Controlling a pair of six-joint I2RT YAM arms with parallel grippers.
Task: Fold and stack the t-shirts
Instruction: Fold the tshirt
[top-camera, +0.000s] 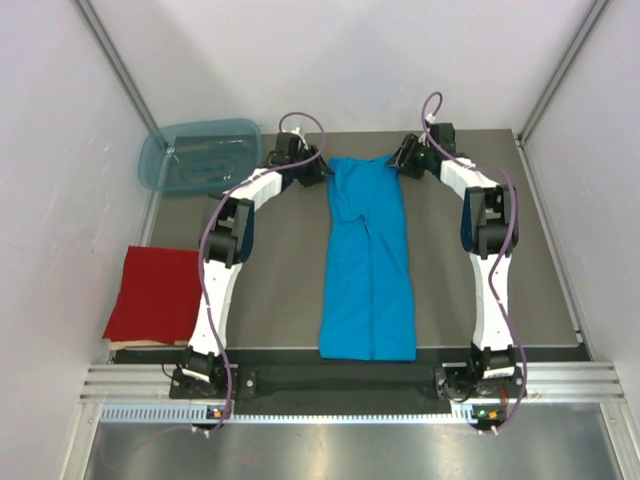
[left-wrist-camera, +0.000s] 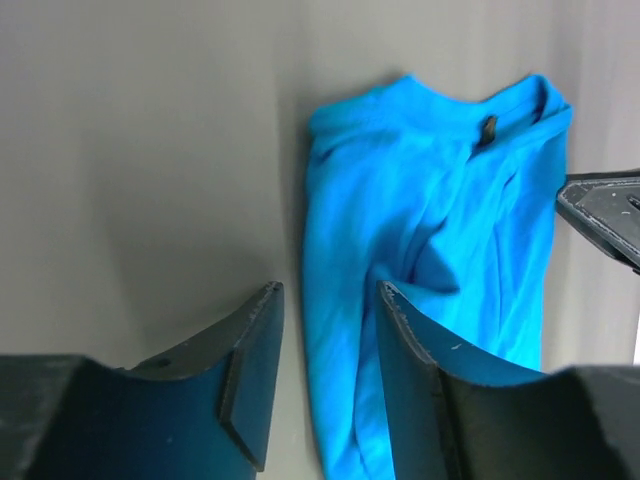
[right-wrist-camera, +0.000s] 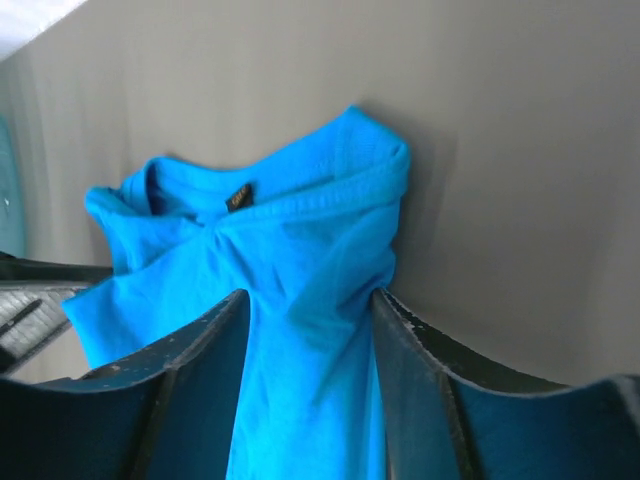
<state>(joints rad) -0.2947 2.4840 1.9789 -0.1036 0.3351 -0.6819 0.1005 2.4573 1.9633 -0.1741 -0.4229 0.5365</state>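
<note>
The turquoise-blue t-shirt (top-camera: 367, 260) lies folded into a long narrow strip down the middle of the table, collar at the far end. My left gripper (top-camera: 318, 168) is at its far left corner. In the left wrist view it (left-wrist-camera: 330, 290) is open, and the shirt's (left-wrist-camera: 420, 200) left edge runs between the fingers. My right gripper (top-camera: 400, 160) is at the far right corner. It (right-wrist-camera: 310, 295) is open over the shirt (right-wrist-camera: 300, 220), with puckered cloth between the fingers. The red t-shirt (top-camera: 155, 293) lies folded flat at the near left.
A translucent blue-green tub (top-camera: 200, 155) stands at the far left corner of the dark table mat (top-camera: 270, 290). White walls and metal posts enclose the table on three sides. The red shirt overhangs the mat's left edge.
</note>
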